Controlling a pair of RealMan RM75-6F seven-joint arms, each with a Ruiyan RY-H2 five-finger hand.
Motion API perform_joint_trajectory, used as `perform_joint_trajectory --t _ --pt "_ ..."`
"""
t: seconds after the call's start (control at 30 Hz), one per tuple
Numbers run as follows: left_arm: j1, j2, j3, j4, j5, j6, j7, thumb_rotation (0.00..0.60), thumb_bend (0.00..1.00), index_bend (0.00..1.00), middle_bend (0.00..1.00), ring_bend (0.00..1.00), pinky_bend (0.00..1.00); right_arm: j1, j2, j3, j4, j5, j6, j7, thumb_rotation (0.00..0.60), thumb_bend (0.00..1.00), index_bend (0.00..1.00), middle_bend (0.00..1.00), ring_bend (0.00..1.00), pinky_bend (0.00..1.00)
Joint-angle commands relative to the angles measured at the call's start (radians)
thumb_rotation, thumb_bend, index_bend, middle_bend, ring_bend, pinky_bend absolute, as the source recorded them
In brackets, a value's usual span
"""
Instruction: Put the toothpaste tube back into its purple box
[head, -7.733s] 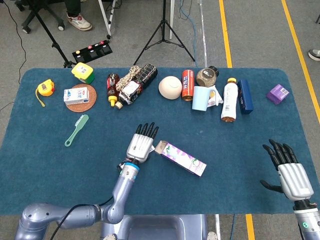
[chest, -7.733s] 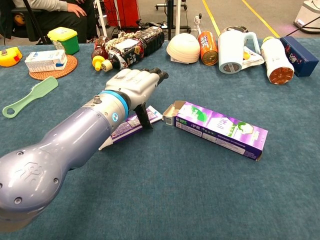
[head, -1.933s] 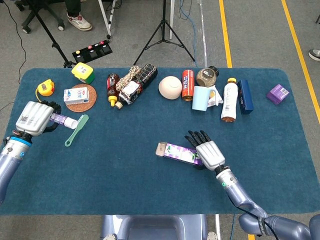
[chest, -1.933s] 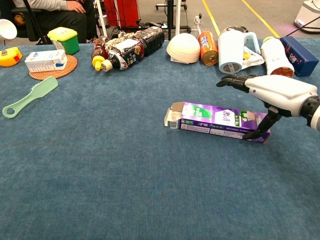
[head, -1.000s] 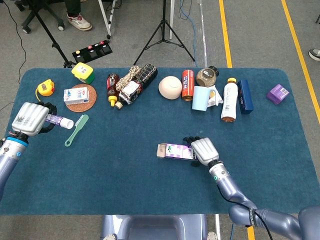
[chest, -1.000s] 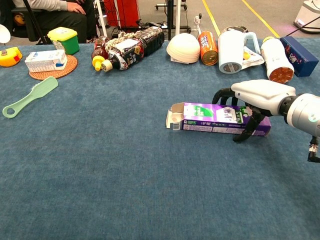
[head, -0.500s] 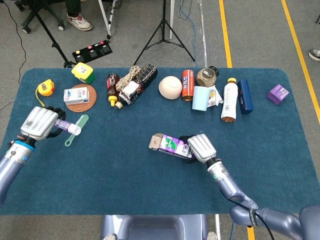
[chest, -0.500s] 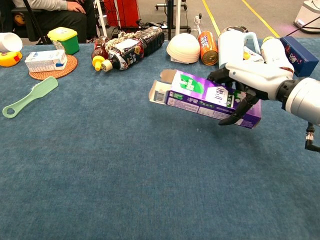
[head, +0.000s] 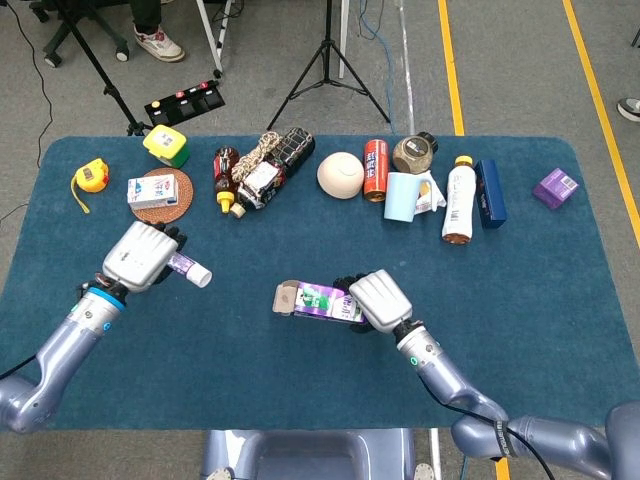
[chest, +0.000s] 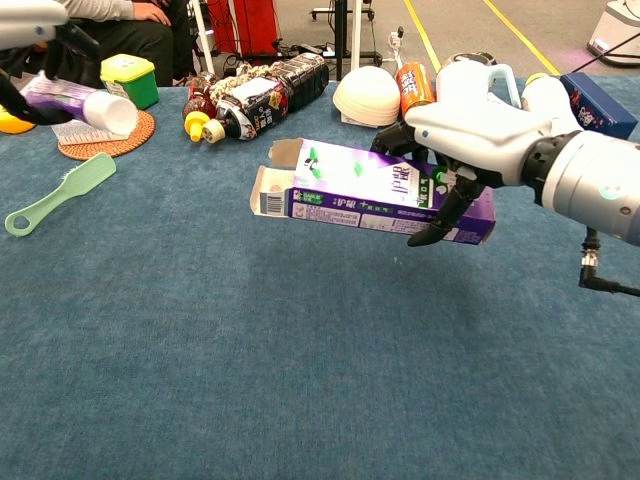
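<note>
Now the right hand (chest: 470, 140) has lifted the purple box (chest: 370, 190) clear of the blue table (head: 300, 380) and grips it by its closed end, the open flap end turned toward the robot's left. The left hand (head: 140, 256), which a second ago was out at the table's edge, has swung inward with the toothpaste tube (chest: 80, 103) clenched in it, white cap leading toward the box. Tube and box are still well apart, but roughly facing, so insertion looks like the next step. The box appears undented, its flaps splayed open.
</note>
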Motion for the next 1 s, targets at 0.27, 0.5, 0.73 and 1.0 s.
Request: perform_joint_trajectory --t 0.27,0.5,0.73,1.0 --pt "-0.117 -0.173 -0.021 -0.088 -0.266 0.010 0.308 0.600 0.35 0.59 0.51 0.45 0.60 0.029 -0.031 0.043 -0.080 0.195 0.044 -0.239 0.600 0.47 0.48 0.57 0.57 0.71" --pt "-0.173 -0.237 -0.031 -0.084 -0.363 0.040 0.396 0.600 0.35 0.59 0.51 0.45 0.60 0.036 -0.025 0.041 -0.113 0.228 0.062 -0.270 0.600 0.47 0.48 0.57 0.57 0.71" --pt "-0.219 -0.286 -0.033 -0.085 -0.446 0.090 0.470 0.600 0.35 0.59 0.51 0.45 0.60 0.041 -0.024 0.031 -0.132 0.242 0.071 -0.272 0.600 0.47 0.48 0.57 0.57 0.71" --pt "-0.268 -0.332 -0.013 -0.104 -0.504 0.179 0.592 0.600 0.35 0.59 0.51 0.45 0.60 0.047 -0.043 0.025 -0.130 0.261 0.103 -0.290 0.600 0.48 0.48 0.57 0.57 0.71"
